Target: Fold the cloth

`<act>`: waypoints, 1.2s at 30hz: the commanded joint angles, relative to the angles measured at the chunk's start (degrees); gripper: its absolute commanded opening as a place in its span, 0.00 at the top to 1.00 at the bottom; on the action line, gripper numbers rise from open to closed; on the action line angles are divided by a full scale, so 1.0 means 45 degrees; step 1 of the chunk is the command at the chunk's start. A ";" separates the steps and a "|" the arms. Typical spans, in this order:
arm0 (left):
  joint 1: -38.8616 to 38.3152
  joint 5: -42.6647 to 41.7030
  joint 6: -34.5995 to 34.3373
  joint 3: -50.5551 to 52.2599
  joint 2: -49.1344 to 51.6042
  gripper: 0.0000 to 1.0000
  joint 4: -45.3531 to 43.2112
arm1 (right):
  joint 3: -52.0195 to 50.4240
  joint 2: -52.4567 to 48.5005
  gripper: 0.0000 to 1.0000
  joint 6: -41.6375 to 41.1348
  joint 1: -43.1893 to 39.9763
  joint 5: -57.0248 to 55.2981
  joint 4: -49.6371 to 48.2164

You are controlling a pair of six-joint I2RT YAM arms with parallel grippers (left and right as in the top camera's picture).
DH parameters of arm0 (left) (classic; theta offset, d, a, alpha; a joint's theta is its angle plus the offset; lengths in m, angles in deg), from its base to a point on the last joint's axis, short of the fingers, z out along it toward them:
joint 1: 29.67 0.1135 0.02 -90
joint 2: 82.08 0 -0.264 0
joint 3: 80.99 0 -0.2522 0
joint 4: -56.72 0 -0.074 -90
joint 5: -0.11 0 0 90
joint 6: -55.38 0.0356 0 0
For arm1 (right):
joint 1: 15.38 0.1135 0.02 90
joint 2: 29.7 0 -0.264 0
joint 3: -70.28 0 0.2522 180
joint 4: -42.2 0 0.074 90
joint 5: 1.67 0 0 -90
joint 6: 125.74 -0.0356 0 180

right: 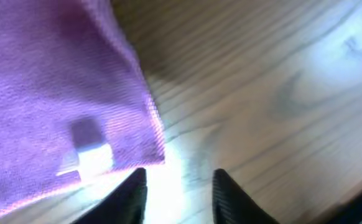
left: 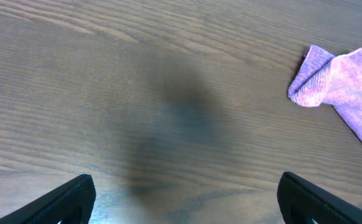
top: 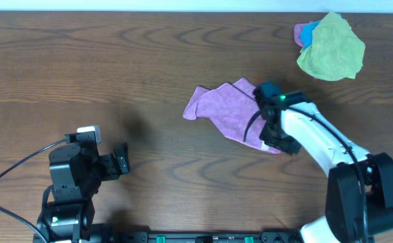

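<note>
Left gripper (top: 123, 160): you had it parked raised over the left of the table (top: 115, 61), jaws wide apart and holding nothing; its wrist view showed only bare wood between the fingers, with a corner of the cloth off to the right.
Cloth (top: 227, 108): it lay crumpled right of centre, bunched rather than flat, so no clean fold was in place. One corner pointed left, and the right edge ran under your right arm.
Right gripper (right: 178, 186): you had it down at the cloth's right edge. In its wrist view the fingers stood a little apart with bare table between them, the cloth's hem and white tag (right: 94, 155) just beside the left finger. Nothing was clamped.
Other cloths (top: 331, 46): a yellow-green one over a blue one sat at the far right corner, well apart from the work.
Step in hand: by my reading, you were between grips, with the tag corner just let go.
Next move: it called for leaving that corner and moving left to the cloth's left end; the left gripper could pin the far side.
</note>
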 commanded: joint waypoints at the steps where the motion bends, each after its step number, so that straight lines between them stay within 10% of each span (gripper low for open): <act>1: 0.0015 -0.0204 -0.0107 -0.0282 -0.0005 0.05 -0.0019 | -0.0034 0.0398 0.55 0.1107 -0.0136 -0.0010 0.0019; 9: 0.0015 -0.0520 -0.0112 -0.0282 -0.0005 0.05 -0.0029 | -0.0029 0.2084 0.38 0.5022 0.0432 0.3934 -0.2307; 36: 0.0015 -0.0806 -0.0102 -0.0282 -0.0005 0.05 -0.0005 | 0.1457 -0.2458 0.41 0.4838 0.2482 0.8854 -1.0302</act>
